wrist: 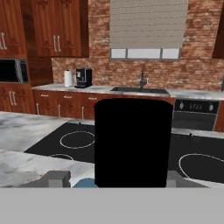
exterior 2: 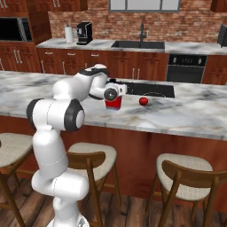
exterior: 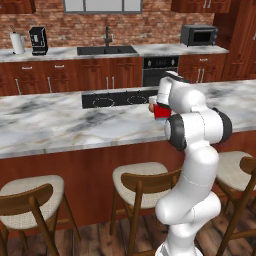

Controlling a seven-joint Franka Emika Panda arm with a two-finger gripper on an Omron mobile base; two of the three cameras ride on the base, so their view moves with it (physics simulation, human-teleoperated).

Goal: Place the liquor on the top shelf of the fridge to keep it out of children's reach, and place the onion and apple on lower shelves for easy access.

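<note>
liquor bottle [exterior 2: 113, 103], red-bodied with a black cap [wrist: 133, 142], stands upright on the marble worktop [exterior: 60, 122] just in front of the black cooktop [exterior 2: 148, 88]. the pincer [exterior 2: 116, 92] sits at the cap, one finger [wrist: 56, 178] on each side of the neck; whether the jaws have met the bottle or leave a gap cannot be told from these views. the apple [exterior 2: 143, 101] lies on the worktop a little to the right of the bottle, apart from it. the onion [exterior: 151, 107] shows as a tan edge just left of the bottle, close beside it and half hidden by the arm.

step in hand, as judged: taking hold of the bottle. to do it well, keep the cap centred between the fingers so both meet it together, and close squarely on the neck or shoulders rather than on the cap's rim. lift straight up before travelling, since the onion sits close enough to be knocked and may roll. hold the bottle upright while carrying it to the fridge.
</note>
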